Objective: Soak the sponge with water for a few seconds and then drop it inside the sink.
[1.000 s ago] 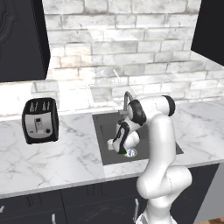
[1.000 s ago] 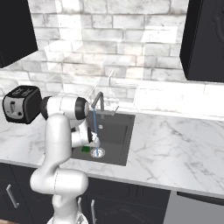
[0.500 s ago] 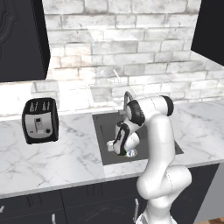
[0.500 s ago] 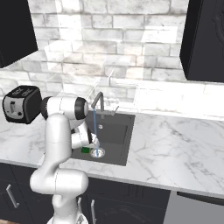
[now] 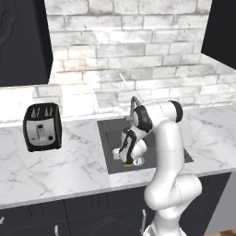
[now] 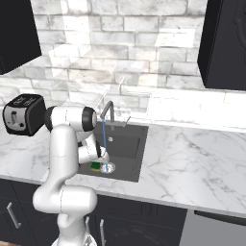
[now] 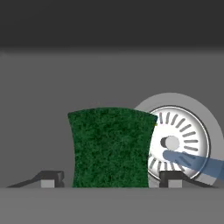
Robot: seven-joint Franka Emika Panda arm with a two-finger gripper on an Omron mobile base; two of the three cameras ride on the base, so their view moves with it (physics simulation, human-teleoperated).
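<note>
Sponge [image 7: 110,148] green side up on the sink [image 7: 109,83] floor, drain [image 7: 179,140] at its 3 o'clock, water [image 6: 104,139] striking the drain, gripper [image 7: 109,179] released with fingertips apart either side, toaster [image 5: 42,126] on counter [image 5: 60,170] at 9 o'clock.

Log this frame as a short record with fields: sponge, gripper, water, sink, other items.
sponge: green scouring face toward the hand camera, low in the basin beside the drain
gripper: jaws apart, a fingertip on either side of the sponge, no visible contact
water: thin blue stream running from the tap to the drain
sink: dark grey basin set in the marble counter
other items: toaster on the counter, away from the sink
</note>
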